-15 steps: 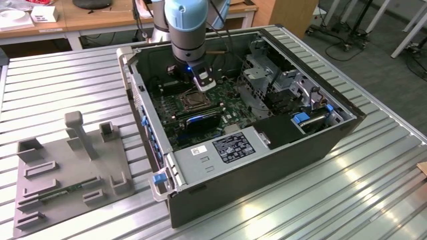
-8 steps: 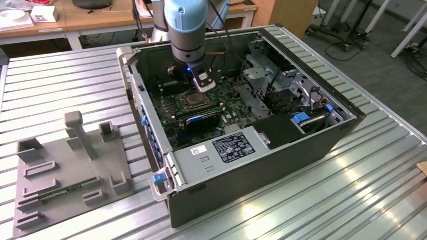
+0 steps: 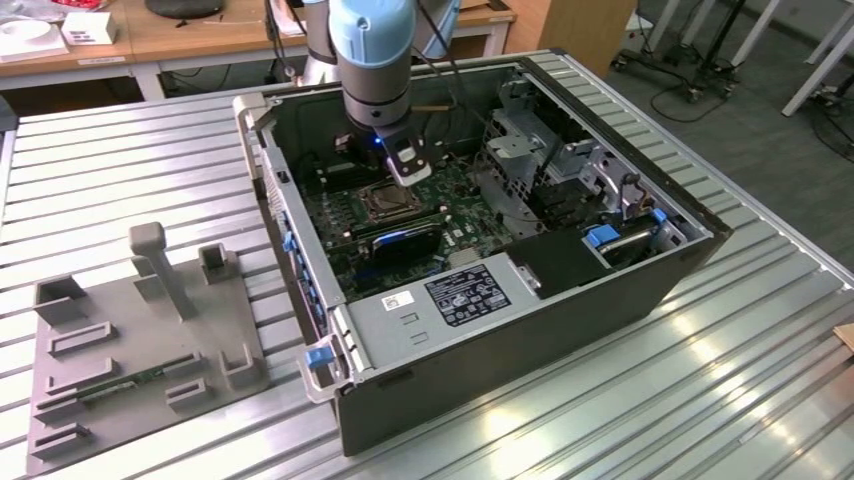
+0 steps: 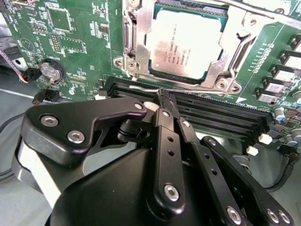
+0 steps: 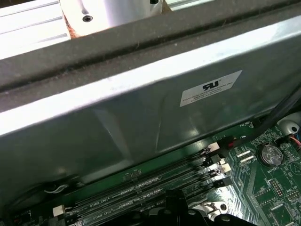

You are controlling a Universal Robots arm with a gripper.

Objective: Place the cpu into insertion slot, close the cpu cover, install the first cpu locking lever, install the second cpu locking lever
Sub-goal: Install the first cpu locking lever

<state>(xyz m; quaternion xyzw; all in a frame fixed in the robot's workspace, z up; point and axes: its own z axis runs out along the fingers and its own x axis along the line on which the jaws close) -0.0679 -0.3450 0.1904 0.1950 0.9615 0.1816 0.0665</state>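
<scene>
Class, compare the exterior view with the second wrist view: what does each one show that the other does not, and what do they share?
Exterior view: the whole open computer case on a ribbed metal table, the blue arm reaching in, and a grey fixture tray on the exterior view's left.

Second wrist view: the chip seated under its silvery cover, a round coin battery, and the black pincer, shut, above the memory slots.

Both: the green board and socket.

ribbed metal tabletop (image 3: pixel 747 390) throughout, glinting with overhead light. grey fixture tray (image 3: pixel 140 345) towards the exterior view's left. behind, wooden desks (image 3: pixel 200 38) with white items (image 3: pixel 60 30). grey floor (image 3: pixel 747 120) at the exterior view's right, with wheeled stand legs (image 3: pixel 694 60).
</scene>
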